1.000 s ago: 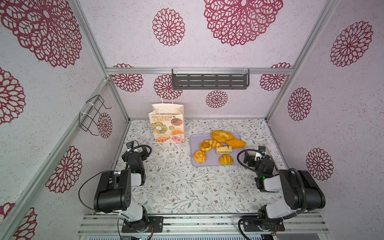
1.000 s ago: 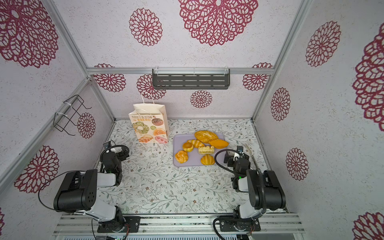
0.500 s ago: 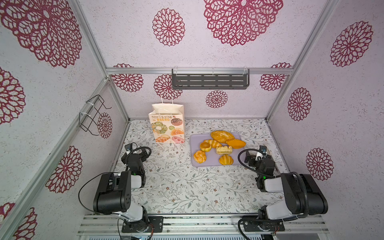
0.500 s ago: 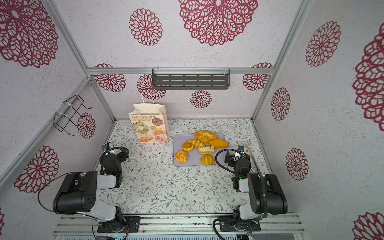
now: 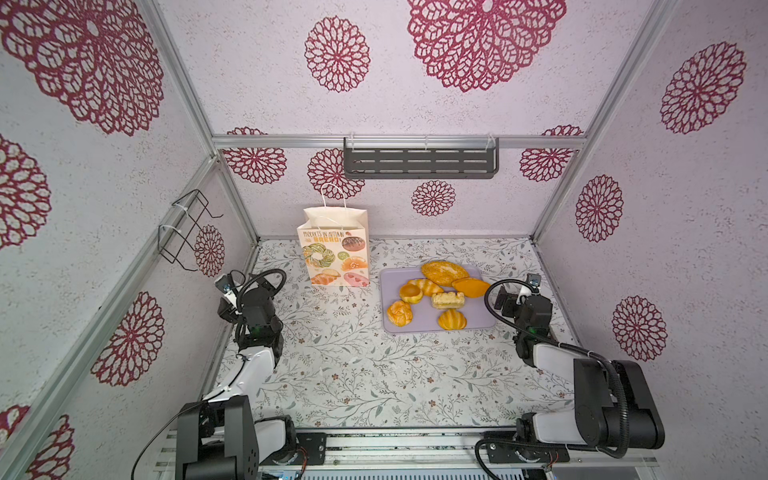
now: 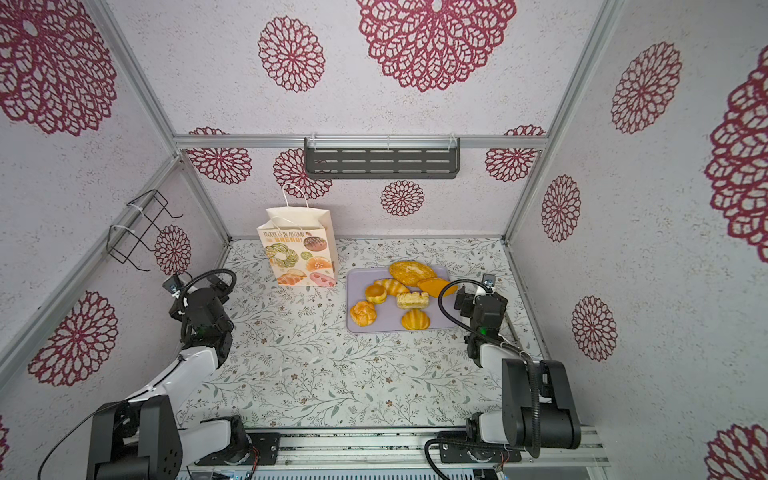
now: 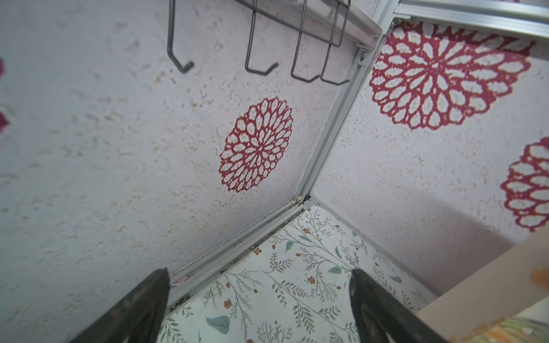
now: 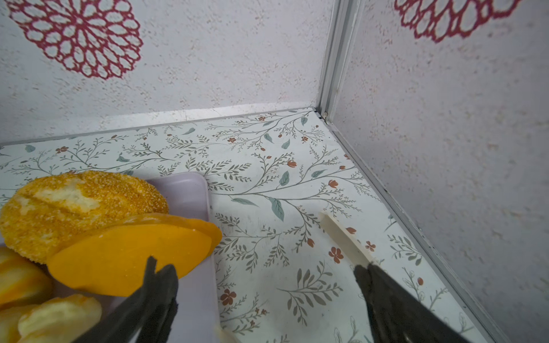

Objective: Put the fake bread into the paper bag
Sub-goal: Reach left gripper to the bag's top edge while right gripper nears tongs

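On the lilac tray [image 5: 424,325] I count all seven pieces of the fake bread [image 6: 412,272] in both top views. A big oval loaf [image 5: 444,272] lies at the tray's far edge, with an orange loaf [image 5: 471,286] touching it on the side nearest my right arm. A croissant [image 5: 424,286], a round bun [image 5: 410,292] and a pale crumbly slice [image 5: 447,299] lie mid-tray, and a cracked bun [image 5: 400,312] and a shell-shaped bun [image 5: 452,319] lie along the tray's near edge. The paper bag [image 5: 334,253] stands upright just beside the tray's far corner on the left-arm side, mouth open, one cord handle raised. My right gripper [image 8: 255,267] sits at the tray's right-arm edge, jaws spread wide and holding nothing. In its wrist view one finger [image 8: 157,291] overlaps the orange loaf, and I cannot tell whether it touches, while the other is over the floral table [image 8: 267,166] beside the tray. My left gripper [image 7: 258,274] is well apart from the tray, beyond the bag. Its jaws are likewise spread wide and empty, and it points at the enclosure's corner, an edge of the bag just showing in its wrist view.
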Motion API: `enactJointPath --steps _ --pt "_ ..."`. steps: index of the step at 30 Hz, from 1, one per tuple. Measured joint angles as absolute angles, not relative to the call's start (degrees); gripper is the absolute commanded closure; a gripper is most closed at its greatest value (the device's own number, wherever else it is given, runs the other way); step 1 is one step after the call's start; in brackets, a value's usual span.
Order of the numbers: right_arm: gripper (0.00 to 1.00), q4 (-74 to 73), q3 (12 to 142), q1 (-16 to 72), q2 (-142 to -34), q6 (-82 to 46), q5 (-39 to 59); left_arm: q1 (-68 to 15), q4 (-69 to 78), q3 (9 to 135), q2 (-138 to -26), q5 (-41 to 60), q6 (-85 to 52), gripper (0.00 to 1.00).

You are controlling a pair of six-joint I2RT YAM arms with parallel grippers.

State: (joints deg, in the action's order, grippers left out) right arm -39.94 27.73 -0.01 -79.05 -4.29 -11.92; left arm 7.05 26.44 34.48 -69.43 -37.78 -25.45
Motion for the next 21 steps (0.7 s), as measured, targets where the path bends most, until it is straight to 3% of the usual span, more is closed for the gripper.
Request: enactJointPath --steps 12,21 --pt "0.01 -9.78 51.07 0.32 -83.48 -8.05 -12.4 7.18 -0.08 63.09 -75.09 -23.49 -29.06 0.03" --pt "0.01 3.79 58.08 0.32 -84.62 -8.69 -10.76 7.66 -17.67 87.2 -86.94 -9.45 -25.96 0.03"
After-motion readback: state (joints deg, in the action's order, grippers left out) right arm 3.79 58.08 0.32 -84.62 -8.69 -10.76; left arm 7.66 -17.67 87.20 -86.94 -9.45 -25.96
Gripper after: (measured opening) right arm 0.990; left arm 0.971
